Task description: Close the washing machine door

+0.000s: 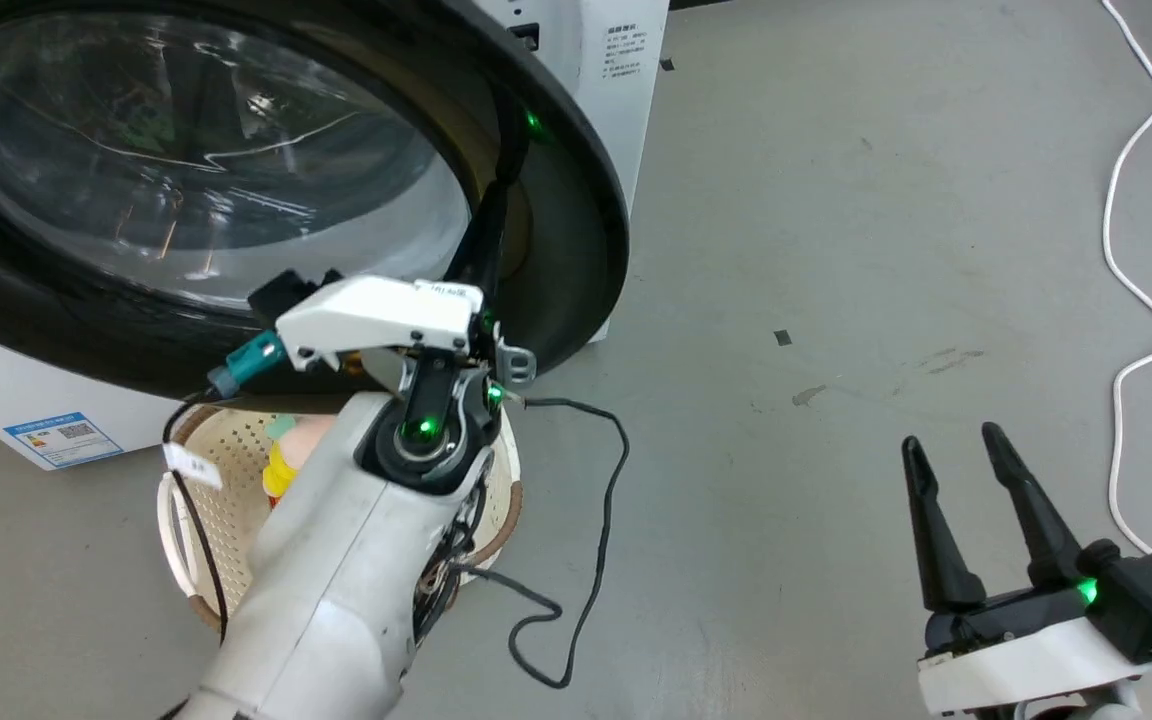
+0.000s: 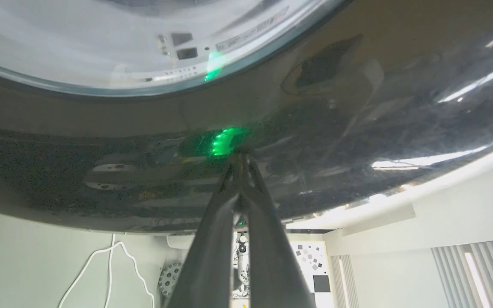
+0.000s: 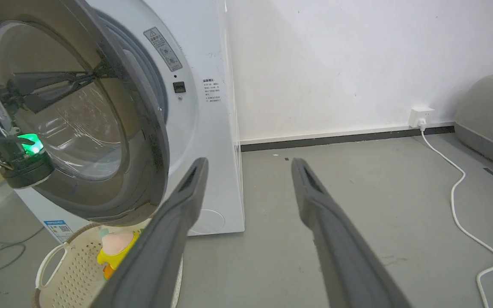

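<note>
Left wrist view puts my left gripper [image 2: 240, 159] nearest. Its two long dark fingers are pressed together with nothing between them, and their tips touch the glossy black rim of the large round washing machine door [image 2: 101, 171]. I think they are closed like this on purpose: together they make one stiff point for pushing, and here no grasp is needed. Just beyond the tips begins the bulging clear glass bowl of the door.

From the head camera, my right gripper [image 1: 956, 445] waits low on the right, well apart from the door. Its fingers are spread fairly wide and it is empty, so I judge it is kept out of the way of the swing.

Under the lower edge of the door stands a small white perforated basket [image 1: 168, 500] with a yellow and pink toy [image 1: 286, 465] in it. A thin black cable [image 1: 596, 560] lies on the grey floor [image 1: 786, 250] beside it.

Farther back, the right wrist camera shows the door ajar. It stands out from the big white front-loading washing machine [image 3: 203, 128], and a gap is visible between the rim and the machine's front. The contact point is on the right side of the rim, on the outer face, so in my judgement a push toward the machine should bring the door shut.
</note>
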Controlling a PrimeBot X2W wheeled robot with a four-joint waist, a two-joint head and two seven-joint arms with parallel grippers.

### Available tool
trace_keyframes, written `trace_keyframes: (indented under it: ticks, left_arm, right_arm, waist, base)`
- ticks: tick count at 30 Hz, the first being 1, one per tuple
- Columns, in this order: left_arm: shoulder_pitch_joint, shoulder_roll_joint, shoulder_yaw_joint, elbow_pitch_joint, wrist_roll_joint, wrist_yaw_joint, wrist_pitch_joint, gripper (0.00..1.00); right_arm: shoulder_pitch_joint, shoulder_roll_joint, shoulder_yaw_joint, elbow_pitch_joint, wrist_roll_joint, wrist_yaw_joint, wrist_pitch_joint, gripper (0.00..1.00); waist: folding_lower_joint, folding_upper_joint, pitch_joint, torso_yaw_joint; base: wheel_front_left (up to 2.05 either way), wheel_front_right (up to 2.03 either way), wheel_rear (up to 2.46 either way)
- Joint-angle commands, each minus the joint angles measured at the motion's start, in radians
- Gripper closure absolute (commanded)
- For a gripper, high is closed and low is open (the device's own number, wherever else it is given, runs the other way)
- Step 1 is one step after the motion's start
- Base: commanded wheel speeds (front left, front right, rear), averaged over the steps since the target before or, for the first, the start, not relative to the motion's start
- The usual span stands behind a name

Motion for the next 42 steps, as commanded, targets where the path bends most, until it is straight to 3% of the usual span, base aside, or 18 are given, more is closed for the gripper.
trace_keyframes:
  ticks: [1, 8, 11, 17, 23, 29, 34, 37, 38, 39, 40, 42]
  left_arm:
    - [-0.023, 0.001, -0.014, 0.021, -0.006, -0.012, -0.006, 1.00]
    - [-0.006, 0.001, -0.086, 0.077, -0.022, -0.052, -0.009, 1.00]
    - [0.040, 0.009, -0.133, 0.071, 0.027, -0.058, -0.007, 1.00]
    - [0.148, 0.111, -0.261, -0.033, 0.227, -0.062, -0.030, 1.00]
    - [0.252, 0.275, -0.297, -0.179, 0.497, -0.038, -0.053, 1.00]
    - [0.388, 0.335, -0.131, -0.373, 0.813, 0.079, -0.054, 1.00]
    - [0.530, 0.308, 0.047, -0.525, 1.067, 0.163, -0.055, 1.00]
    - [0.615, 0.282, 0.120, -0.592, 1.210, 0.188, -0.055, 1.00]
    - [0.641, 0.272, 0.135, -0.609, 1.253, 0.194, -0.055, 0.93]
    - [0.668, 0.260, 0.150, -0.622, 1.292, 0.201, -0.055, 0.41]
    - [0.692, 0.252, 0.158, -0.630, 1.330, 0.204, -0.055, 0.00]
    - [0.737, 0.231, 0.171, -0.638, 1.392, 0.210, -0.055, 0.00]
  right_arm:
    - [-0.014, 0.009, 0.004, 0.003, 0.009, 0.001, -0.004, 0.00]
    - [-0.005, 0.008, -0.010, 0.004, 0.007, 0.001, -0.004, 0.00]
    - [0.004, 0.004, -0.020, -0.001, 0.007, 0.001, -0.004, 0.00]
    - [0.026, -0.007, -0.021, -0.006, 0.001, 0.001, -0.004, 0.00]
    - [0.051, -0.012, -0.028, -0.009, -0.001, 0.001, -0.004, 0.00]
    - [0.066, -0.017, -0.026, -0.015, -0.004, 0.001, -0.004, 0.00]
    - [0.073, -0.026, -0.013, -0.014, -0.003, 0.001, -0.004, 0.00]
    - [0.078, -0.029, -0.009, -0.014, -0.002, 0.001, -0.004, 0.00]
    - [0.080, -0.030, -0.008, -0.014, -0.002, 0.001, -0.004, 0.00]
    - [0.082, -0.031, -0.006, -0.014, -0.001, 0.001, -0.004, 0.00]
    - [0.084, -0.032, -0.005, -0.014, -0.001, 0.001, -0.004, 0.00]
    - [0.088, -0.034, -0.003, -0.012, 0.001, 0.001, -0.004, 0.00]
  waist:
    - [-0.0001, 0.0000, 0.000, 0.003]
    - [-0.0001, 0.0000, -0.040, 0.060]
    - [-0.0001, 0.0000, -0.065, 0.094]
    - [-0.0001, 0.0000, -0.114, 0.166]
    - [-0.0001, 0.0000, -0.153, 0.241]
    - [-0.0001, 0.0000, -0.177, 0.304]
    - [-0.0001, 0.0000, -0.194, 0.335]
    - [-0.0001, 0.0000, -0.202, 0.344]
    - [-0.0001, 0.0000, -0.205, 0.347]
    - [-0.0001, 0.0000, -0.207, 0.348]
    - [-0.0001, 0.0000, -0.208, 0.350]
    - [-0.0001, 0.0000, -0.211, 0.352]
  base:
    - [0.00, 0.00, 0.00]
    - [0.00, 0.00, 0.00]
    - [0.00, 0.00, 0.00]
    - [0.00, 0.00, 0.00]
    - [0.00, 0.00, 0.00]
    - [0.00, 0.00, 0.00]
    - [0.00, 0.00, 0.00]
    - [0.00, 0.00, 0.00]
    - [0.00, 0.00, 0.00]
    - [0.00, 0.00, 0.00]
    - [0.00, 0.00, 0.00]
    - [0.00, 0.00, 0.00]
